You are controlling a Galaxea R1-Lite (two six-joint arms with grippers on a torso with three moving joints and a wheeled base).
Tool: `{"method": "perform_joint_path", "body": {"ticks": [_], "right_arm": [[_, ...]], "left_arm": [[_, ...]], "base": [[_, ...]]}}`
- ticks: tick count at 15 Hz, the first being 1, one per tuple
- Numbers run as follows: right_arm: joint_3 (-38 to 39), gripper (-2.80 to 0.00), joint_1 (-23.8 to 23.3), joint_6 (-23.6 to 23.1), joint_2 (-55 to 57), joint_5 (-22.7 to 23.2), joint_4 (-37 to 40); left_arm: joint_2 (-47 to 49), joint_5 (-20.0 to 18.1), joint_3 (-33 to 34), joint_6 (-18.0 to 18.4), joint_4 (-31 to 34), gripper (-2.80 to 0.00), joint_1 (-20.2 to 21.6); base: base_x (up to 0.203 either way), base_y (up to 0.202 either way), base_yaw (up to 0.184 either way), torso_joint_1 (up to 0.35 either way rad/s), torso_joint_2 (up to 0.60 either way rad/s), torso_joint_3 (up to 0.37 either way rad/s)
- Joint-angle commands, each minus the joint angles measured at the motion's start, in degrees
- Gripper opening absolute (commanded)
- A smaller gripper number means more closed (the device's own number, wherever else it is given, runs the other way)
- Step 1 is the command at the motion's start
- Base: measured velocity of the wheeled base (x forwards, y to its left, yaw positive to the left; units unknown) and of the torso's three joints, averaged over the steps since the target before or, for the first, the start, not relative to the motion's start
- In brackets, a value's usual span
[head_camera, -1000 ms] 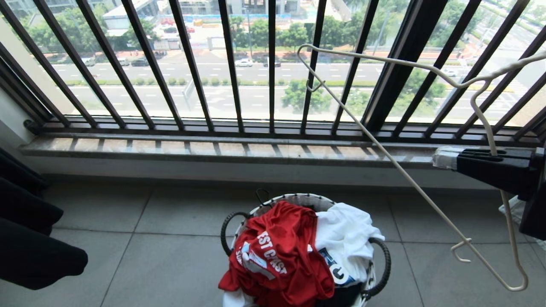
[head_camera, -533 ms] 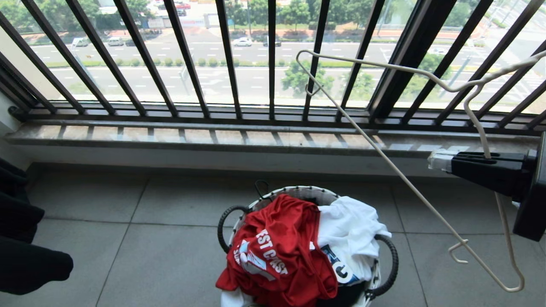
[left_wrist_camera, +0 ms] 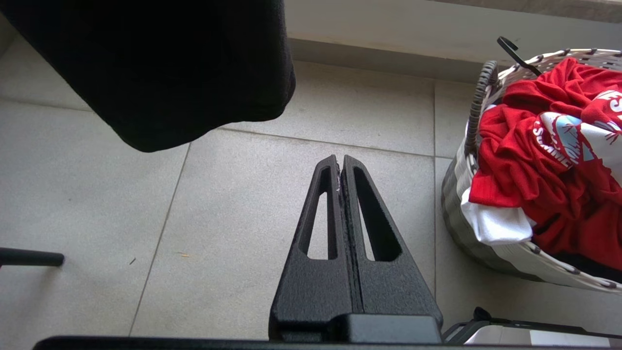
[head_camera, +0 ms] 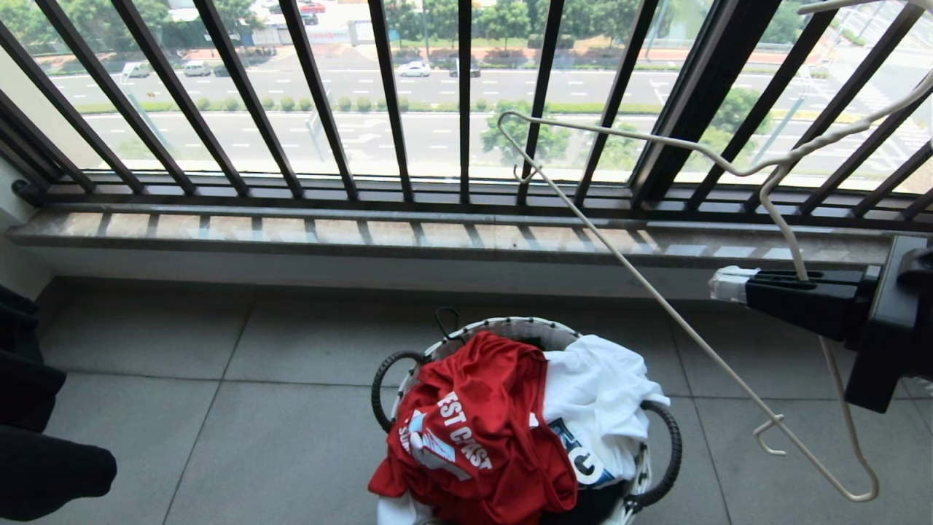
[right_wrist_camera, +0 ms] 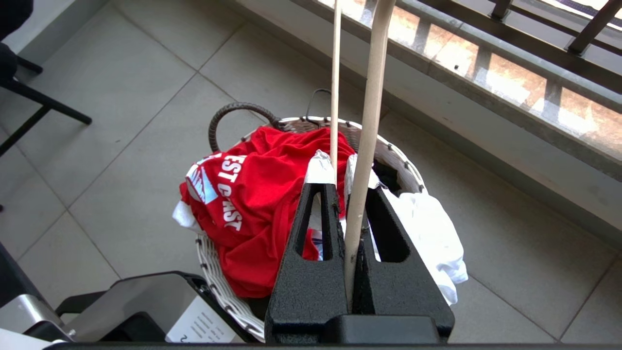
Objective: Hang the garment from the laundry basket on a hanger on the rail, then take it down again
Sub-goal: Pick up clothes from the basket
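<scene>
The red garment (head_camera: pixel 474 430) lies bunched on top of the laundry basket (head_camera: pixel 503 337) on the tiled floor, beside a white printed T-shirt (head_camera: pixel 594 408). The same garment (right_wrist_camera: pixel 248 194) and basket (right_wrist_camera: pixel 403 167) sit below my right gripper (right_wrist_camera: pixel 335 170) in its wrist view. At the right of the head view, above and right of the basket, my right gripper (head_camera: pixel 729 284) is shut on the cream wire hanger (head_camera: pixel 641 284), which hangs tilted from it; its wire (right_wrist_camera: pixel 362 160) runs between the jaws. My left gripper (left_wrist_camera: pixel 338 163) is shut and empty over bare floor, left of the basket (left_wrist_camera: pixel 461 170). The rail is out of view.
A dark barred window railing (head_camera: pixel 393 95) and a stone sill (head_camera: pixel 364 233) run behind the basket. Black cloth (head_camera: pixel 36 437) hangs at the left edge, seen also as black cloth (left_wrist_camera: pixel 160 68) above my left gripper. A dark stand leg (right_wrist_camera: pixel 43 104) crosses the floor to the left.
The whole head view tipped downward in the first half second. Since then my right gripper and the hanger have shifted a little left and lower in view. The basket and clothes are unchanged.
</scene>
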Motion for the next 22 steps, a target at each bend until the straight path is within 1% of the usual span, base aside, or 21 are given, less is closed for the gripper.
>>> {"method": "perform_joint_path", "body": {"ticks": [1,9,10,12,13,14,16,18,19,20,22], "right_arm": [[-0.21,-2.80,0.03,-0.12,-0.35,-0.08,-0.04],[-1.11,-2.80,-0.06,-0.31,-5.05,-0.09,-0.04],[-1.27,-2.80,-0.06,-0.31,-5.75,-0.08,0.02],[-1.39,-2.80,-0.06,-0.31,-6.15,-0.08,0.05],[-1.30,-2.80,-0.06,-0.31,-6.24,0.00,0.05],[-1.39,-2.80,-0.06,-0.31,-6.44,0.03,0.05],[-1.39,-2.80,-0.06,-0.31,-7.03,0.00,0.05],[-1.73,-2.80,-0.15,-0.31,-7.55,-0.25,0.05],[-1.83,-2.80,-0.30,-0.31,-7.63,-0.26,0.05],[-1.74,-2.80,-0.60,-0.31,-7.64,-0.26,0.05],[-1.63,-2.80,-1.45,-0.28,-7.52,-0.31,0.14]], "left_arm": [[0.04,0.06,0.01,-0.06,-0.01,-2.80,0.00],[0.04,0.32,-0.48,-0.29,-0.01,-2.80,0.18],[0.06,0.42,-1.98,-0.37,0.36,-2.80,0.13],[3.09,0.07,-7.82,-0.44,1.71,-2.80,0.10],[6.87,-0.70,-10.43,-0.46,2.37,-2.80,0.08],[12.23,-2.55,-13.24,-0.46,2.84,-2.80,0.05],[23.27,-7.75,-18.61,-0.48,3.32,-2.80,0.00],[36.24,-13.56,-25.42,-0.51,3.68,-2.80,-0.35],[42.48,-15.46,-28.89,-0.52,3.81,-2.80,-1.45],[49.09,-16.81,-32.53,-0.50,3.94,-2.80,-3.75],[61.94,-17.27,-39.66,-0.42,4.83,-2.80,-10.14]], "base": [[0.000,0.000,0.000,0.000,0.00,0.000],[0.000,0.000,0.000,0.000,0.00,0.000],[0.000,0.000,0.000,0.000,0.00,0.000],[0.000,0.000,0.000,0.000,0.00,0.000],[0.000,0.000,0.000,0.000,0.00,0.000],[0.000,0.000,0.000,0.000,0.00,0.000],[0.000,0.000,0.000,0.000,0.00,0.000],[0.000,0.000,0.000,0.000,0.00,0.000],[0.000,0.000,0.000,0.000,0.00,0.000],[0.000,0.000,0.000,0.000,0.00,0.000],[0.000,0.000,0.000,0.000,0.00,0.000]]}}
